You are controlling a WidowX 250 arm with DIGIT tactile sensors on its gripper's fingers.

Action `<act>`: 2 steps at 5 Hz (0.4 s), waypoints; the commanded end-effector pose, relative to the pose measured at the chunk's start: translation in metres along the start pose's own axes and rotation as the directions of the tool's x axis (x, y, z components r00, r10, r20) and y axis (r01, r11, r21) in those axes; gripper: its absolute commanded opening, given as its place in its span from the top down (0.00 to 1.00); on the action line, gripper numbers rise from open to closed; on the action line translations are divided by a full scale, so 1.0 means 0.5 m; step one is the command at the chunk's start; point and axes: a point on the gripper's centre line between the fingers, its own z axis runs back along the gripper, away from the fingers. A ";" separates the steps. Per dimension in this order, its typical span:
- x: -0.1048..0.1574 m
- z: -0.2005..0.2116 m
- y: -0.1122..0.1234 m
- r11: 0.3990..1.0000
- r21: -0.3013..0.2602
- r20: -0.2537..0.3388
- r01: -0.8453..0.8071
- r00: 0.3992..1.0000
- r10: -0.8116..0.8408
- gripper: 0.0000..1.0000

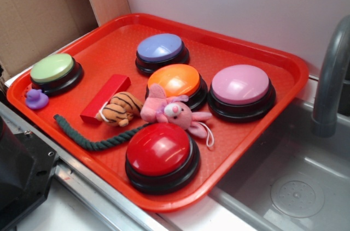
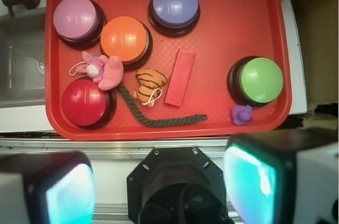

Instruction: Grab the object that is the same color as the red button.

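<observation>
A pale counter beside a grey sink carries a large red tray, with a white wall behind and cardboard at the upper left. No brand, label or writing can be read anywhere.

The tray holds everything else. In the wrist view five dome buttons sit on black bases: the red button at 8 o'clock, the pink button at 10 o'clock, the orange button just beside it toward the middle, the purple button at 12 o'clock, and the green button at 3 o'clock. A dark green rope curves along the near edge. A pink plush animal lies between the red and orange buttons, and a striped tiger plush lies next to it. The red block lies flat near the tray's centre, just right of the tiger, long axis running from 12 to 6 o'clock, tilted slightly toward 1. A small purple duck sits below the green button.

The gripper hangs above the counter edge, its jaws wide apart and holding nothing
</observation>
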 end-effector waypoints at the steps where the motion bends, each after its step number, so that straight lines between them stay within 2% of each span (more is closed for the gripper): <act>1: 0.000 0.000 0.000 1.000 0.000 0.000 0.000 1.000 0.000 0.00; 2: 0.032 -0.023 0.009 0.996 0.001 -0.002 -0.092 0.996 0.092 0.00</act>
